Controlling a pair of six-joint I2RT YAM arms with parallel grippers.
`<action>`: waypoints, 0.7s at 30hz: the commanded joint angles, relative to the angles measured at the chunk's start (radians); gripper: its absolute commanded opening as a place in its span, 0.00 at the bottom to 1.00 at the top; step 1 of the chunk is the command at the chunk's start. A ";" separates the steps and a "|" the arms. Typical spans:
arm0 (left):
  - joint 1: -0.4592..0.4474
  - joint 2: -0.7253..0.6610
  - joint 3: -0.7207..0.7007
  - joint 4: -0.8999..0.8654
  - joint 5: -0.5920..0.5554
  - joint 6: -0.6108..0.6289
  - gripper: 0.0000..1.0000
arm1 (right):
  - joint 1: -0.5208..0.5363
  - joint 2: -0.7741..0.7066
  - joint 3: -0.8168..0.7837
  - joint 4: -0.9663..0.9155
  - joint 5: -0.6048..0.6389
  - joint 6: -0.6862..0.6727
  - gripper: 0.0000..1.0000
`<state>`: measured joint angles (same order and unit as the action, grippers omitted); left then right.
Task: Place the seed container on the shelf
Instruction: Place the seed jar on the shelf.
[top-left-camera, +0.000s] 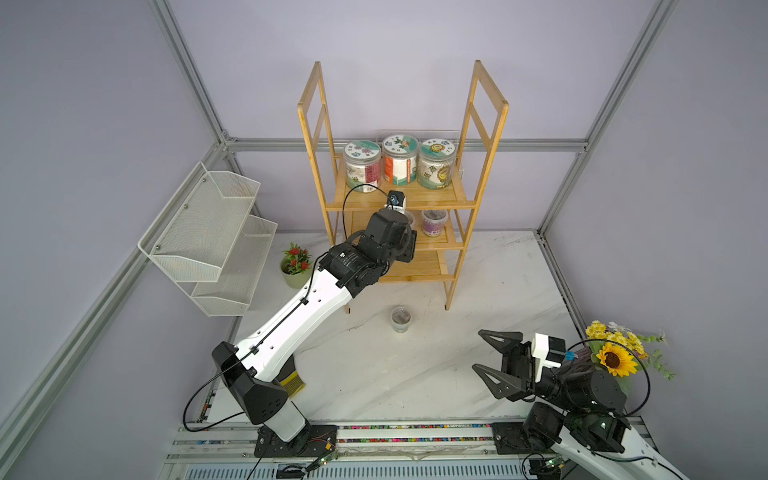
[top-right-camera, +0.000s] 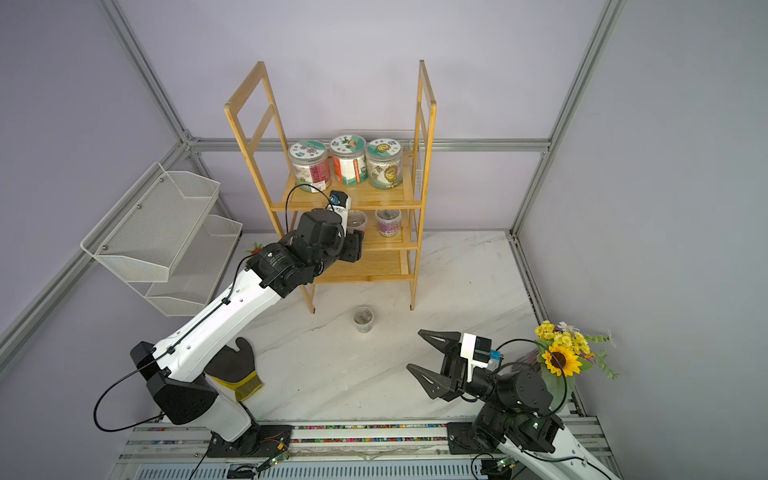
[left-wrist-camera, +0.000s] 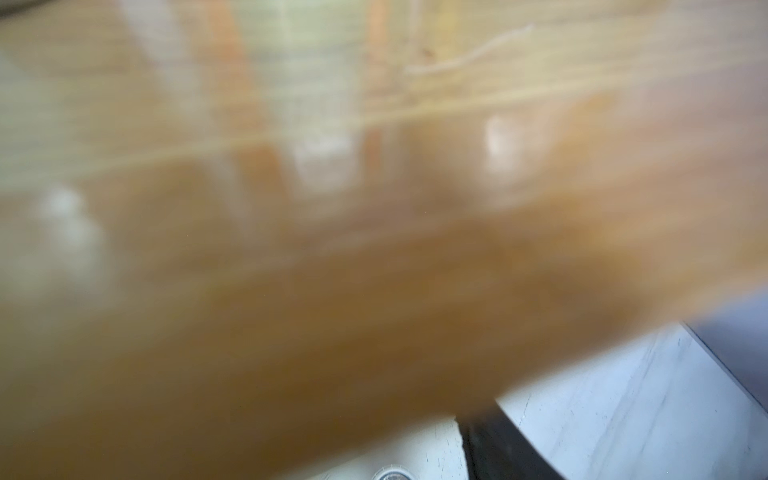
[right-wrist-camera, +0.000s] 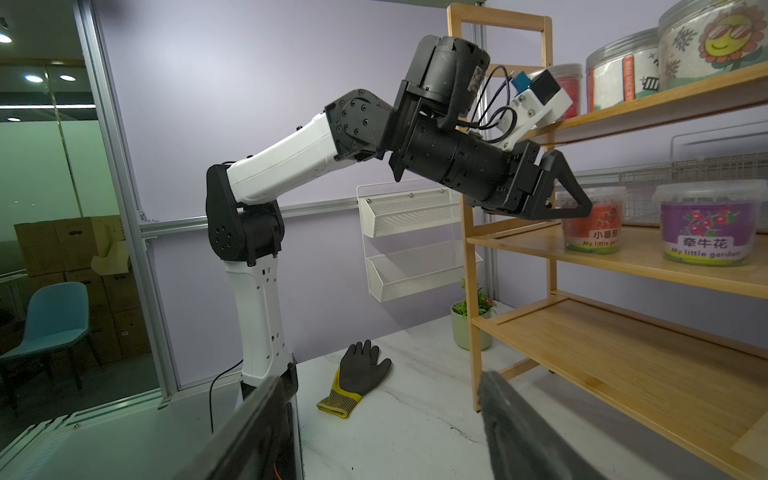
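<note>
The bamboo shelf (top-left-camera: 415, 200) (top-right-camera: 361, 203) stands at the back of the table. A red-labelled seed container (right-wrist-camera: 598, 228) (top-right-camera: 356, 220) stands upright on its middle tier (right-wrist-camera: 623, 266), next to a purple-labelled one (right-wrist-camera: 706, 224) (top-left-camera: 434, 222). My left gripper (right-wrist-camera: 588, 208) reaches in under the top tier. One black finger lies across the red container's near side and the other finger is hidden, so its state is unclear. The left wrist view is mostly blurred shelf board (left-wrist-camera: 332, 291). My right gripper (top-left-camera: 477, 349) (top-right-camera: 414, 349) hovers open and empty over the table's front right.
Another small clear container (top-left-camera: 400, 319) stands on the table before the shelf. Three big jars (top-left-camera: 399, 160) fill the top tier. A white wire basket (top-left-camera: 208, 232) hangs at left above a potted plant (top-left-camera: 296, 266). A glove (right-wrist-camera: 357, 378) lies front left, and a sunflower bouquet (top-left-camera: 615, 357) stands at right.
</note>
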<state>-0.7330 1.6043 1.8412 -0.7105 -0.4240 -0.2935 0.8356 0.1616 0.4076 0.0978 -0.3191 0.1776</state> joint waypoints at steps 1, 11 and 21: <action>0.023 0.031 0.002 -0.008 0.001 0.009 0.63 | 0.001 0.006 0.020 -0.006 0.012 -0.006 0.77; 0.041 0.083 0.032 0.010 0.023 0.017 0.61 | 0.001 0.007 0.019 -0.006 0.011 -0.012 0.77; 0.046 0.090 0.043 -0.004 0.036 0.016 0.63 | 0.001 0.007 0.011 -0.001 0.017 -0.019 0.77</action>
<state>-0.7006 1.6642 1.8812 -0.6529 -0.4156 -0.2832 0.8356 0.1619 0.4076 0.0978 -0.3180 0.1703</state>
